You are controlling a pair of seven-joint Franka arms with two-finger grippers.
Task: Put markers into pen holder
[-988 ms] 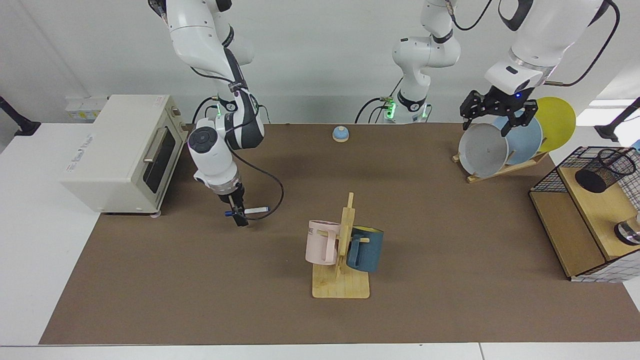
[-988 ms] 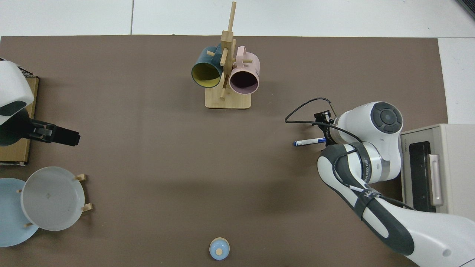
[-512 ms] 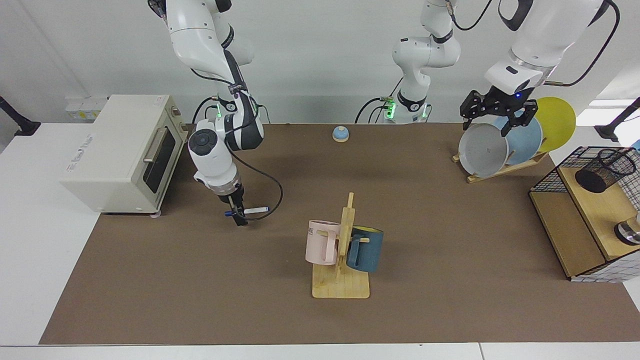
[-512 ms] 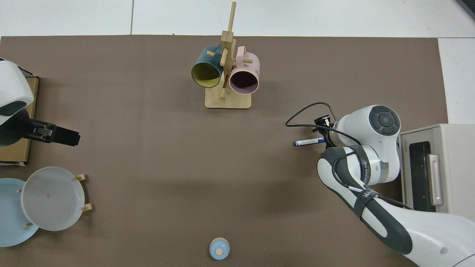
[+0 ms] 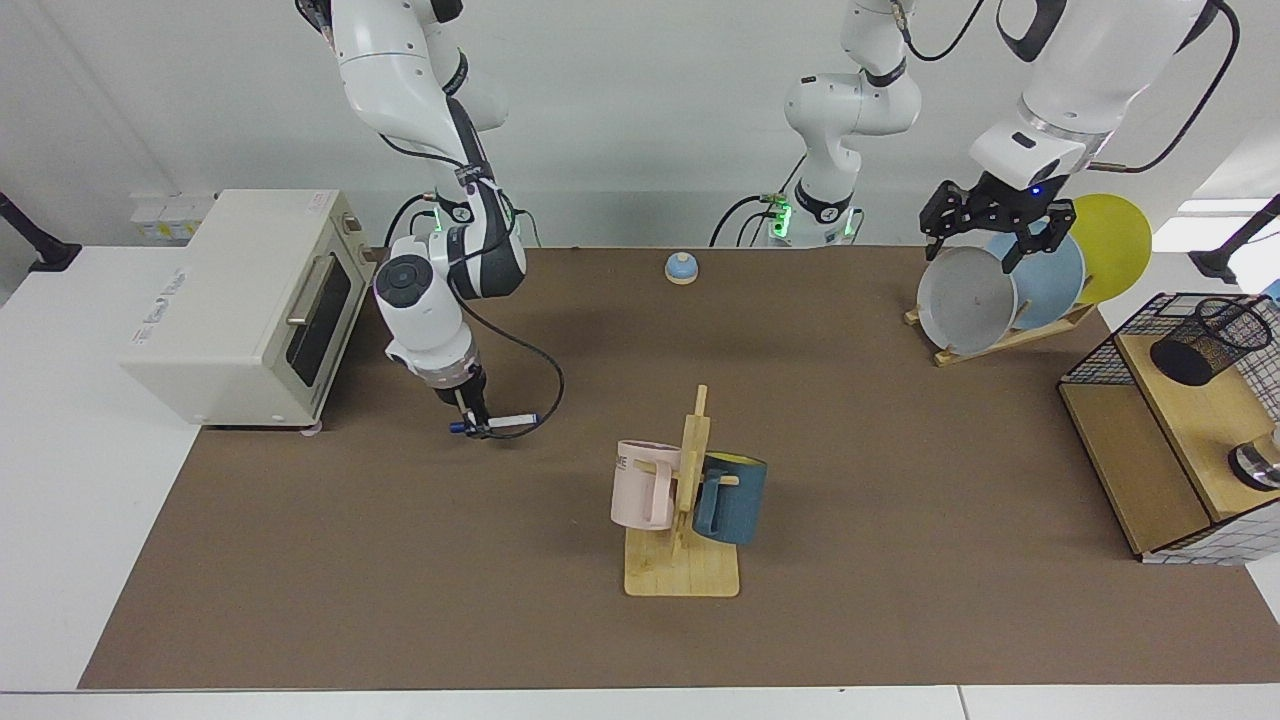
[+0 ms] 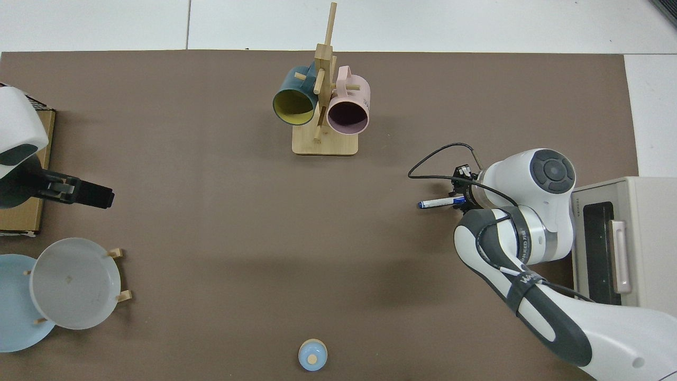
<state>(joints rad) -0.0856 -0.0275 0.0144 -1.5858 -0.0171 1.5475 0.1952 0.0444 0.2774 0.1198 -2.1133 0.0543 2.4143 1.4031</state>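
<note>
Marker [image 5: 505, 420] clamped in right fingers [image 5: 478, 424], partly hidden, left fingers [image 5: 985, 238] spread, waiting above plates [image 5: 966, 300]

White marker [image 5: 508, 420] level (blue-capped); mesh pen holder [image 5: 1208, 341] upright.

Bright, even overhead light; soft shadows, sharp focus throughout.

We see glossy white arms with dark grey joints, black grippers, looping black cables and green base lights.
</note>
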